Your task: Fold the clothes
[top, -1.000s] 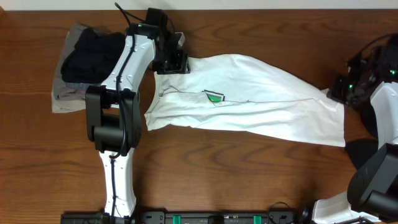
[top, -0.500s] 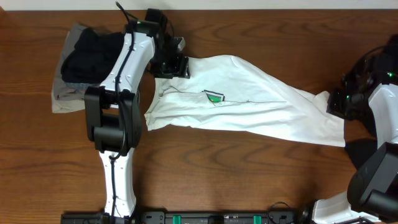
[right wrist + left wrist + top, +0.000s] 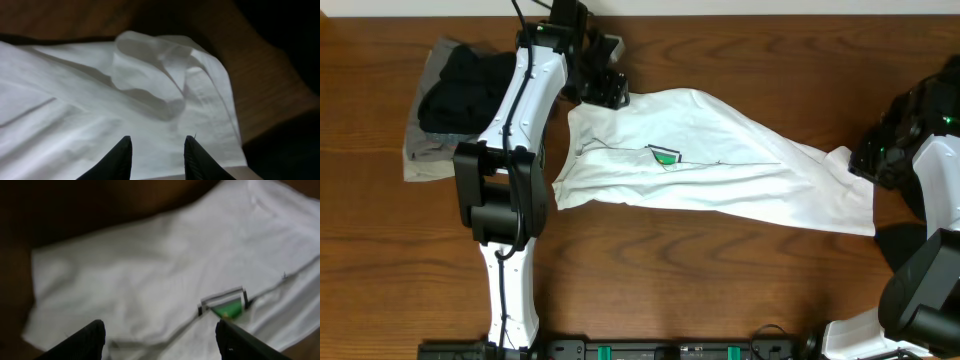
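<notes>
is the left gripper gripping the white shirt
No: in the left wrist view the left gripper has its fingers wide apart, and the white T-shirt lies below them with no cloth pinched between.

Overhead looks down; 2 close wrist views share T-shirt [image 3: 720, 150].

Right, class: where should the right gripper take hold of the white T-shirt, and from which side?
Probably the raised fold at the right end of the T-shirt, coming from above. There the cloth stands up in a ridge that the open right gripper could pinch; elsewhere it lies flat on the table.
</notes>
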